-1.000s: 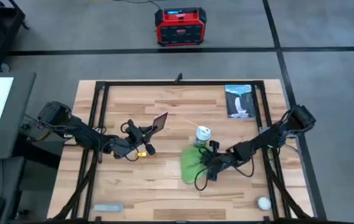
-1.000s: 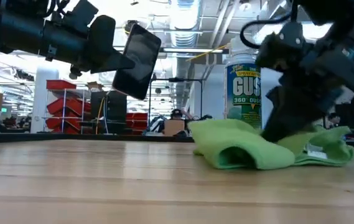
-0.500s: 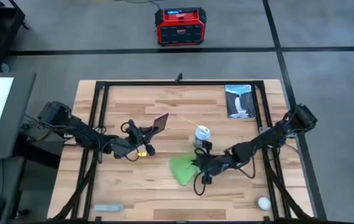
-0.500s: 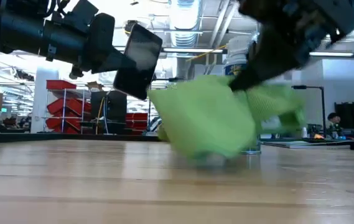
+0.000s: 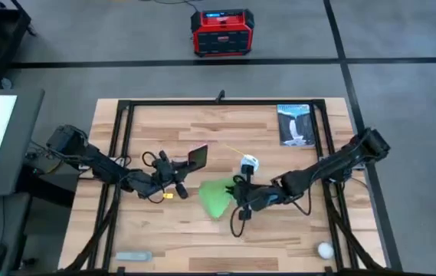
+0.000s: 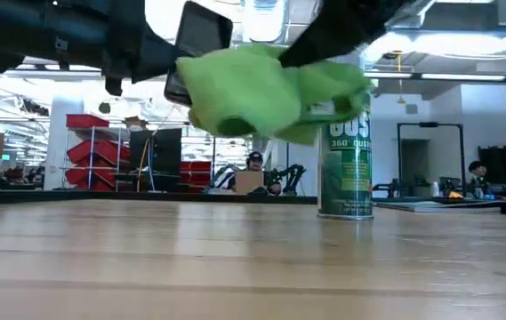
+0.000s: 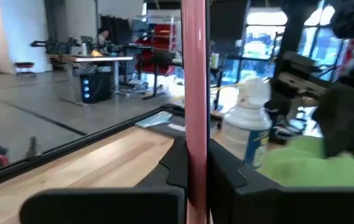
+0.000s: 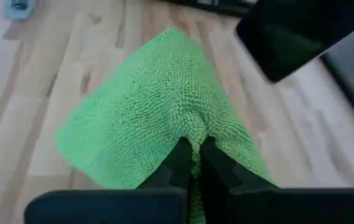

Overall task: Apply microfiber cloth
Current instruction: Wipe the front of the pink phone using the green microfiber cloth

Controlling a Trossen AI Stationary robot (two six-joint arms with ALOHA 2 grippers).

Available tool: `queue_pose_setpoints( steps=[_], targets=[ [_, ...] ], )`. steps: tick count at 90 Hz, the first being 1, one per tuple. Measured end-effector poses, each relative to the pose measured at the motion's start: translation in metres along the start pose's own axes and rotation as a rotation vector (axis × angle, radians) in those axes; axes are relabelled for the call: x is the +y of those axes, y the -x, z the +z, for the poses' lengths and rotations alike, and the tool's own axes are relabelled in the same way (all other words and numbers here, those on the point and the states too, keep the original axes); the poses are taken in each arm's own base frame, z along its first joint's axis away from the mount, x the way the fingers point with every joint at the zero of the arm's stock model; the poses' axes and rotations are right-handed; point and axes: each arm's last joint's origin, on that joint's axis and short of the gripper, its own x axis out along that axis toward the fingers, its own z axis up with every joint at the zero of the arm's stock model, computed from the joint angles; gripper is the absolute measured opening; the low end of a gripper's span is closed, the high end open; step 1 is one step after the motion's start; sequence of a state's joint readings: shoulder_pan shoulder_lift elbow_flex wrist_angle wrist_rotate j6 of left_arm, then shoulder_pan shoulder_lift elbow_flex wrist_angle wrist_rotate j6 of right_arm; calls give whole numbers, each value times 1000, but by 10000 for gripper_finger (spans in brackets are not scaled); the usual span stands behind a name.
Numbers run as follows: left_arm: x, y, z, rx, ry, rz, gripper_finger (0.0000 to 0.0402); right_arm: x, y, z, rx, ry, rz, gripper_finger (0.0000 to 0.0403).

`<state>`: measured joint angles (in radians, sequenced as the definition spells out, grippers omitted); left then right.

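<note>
The green microfiber cloth (image 5: pixel 216 198) (image 6: pixel 261 84) hangs in the air near the table's middle, with my right gripper (image 5: pixel 236 196) (image 8: pixel 193 152) shut on it. Just to its left the pink phone (image 5: pixel 197 157) (image 6: pixel 201 34) is held up, dark screen showing, by my left gripper (image 5: pixel 185 164) (image 7: pixel 194 158), which is shut on it. In the right wrist view the phone's dark screen (image 8: pixel 301 37) shows beyond the cloth. In the low view the cloth overlaps the phone's lower part; whether they touch I cannot tell. My left gripper pinches the phone's long side edge (image 7: pixel 194 134) between its two fingers, coming roughly level from the table's left. The phone shows edge-on in the wrist view, standing up from the fingers, lifted clear of the table. My right gripper pinches a bunched fold of the cloth (image 8: pixel 192 132) between its two fingers, coming from the table's right. The cloth spreads out beyond the fingertips toward the left and hangs slack, clear of the tabletop.
A green-labelled spray can (image 5: pixel 248 163) (image 6: pixel 345 169) stands upright just behind my right gripper. A picture booklet (image 5: pixel 293 124) lies at the far right, a white ball (image 5: pixel 324 250) at the near right, a grey object (image 5: pixel 133 256) at the near left. Black frame rails (image 5: pixel 122 146) run along the sides.
My right gripper has carried the cloth up off the table and toward the table's left, close to the phone; the cloth, first heaped on the wood, now hangs clear. My left gripper has kept its place, and the phone shows more of its dark screen from above.
</note>
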<state>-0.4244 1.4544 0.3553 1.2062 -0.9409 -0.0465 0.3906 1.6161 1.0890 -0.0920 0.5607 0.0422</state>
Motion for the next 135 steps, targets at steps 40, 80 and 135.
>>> queue_pose_setpoints(
  steps=[40,80,135],
  targets=[
    [-7,-3,8,-26,-10,-67,4,-49,-12,44,-153,54,-148,0],
    [-8,-3,8,-25,-4,-73,4,-69,-2,83,-267,104,-205,0],
    [-7,-3,7,-24,-7,-57,4,-64,-42,60,-163,70,-118,0]
  ],
)
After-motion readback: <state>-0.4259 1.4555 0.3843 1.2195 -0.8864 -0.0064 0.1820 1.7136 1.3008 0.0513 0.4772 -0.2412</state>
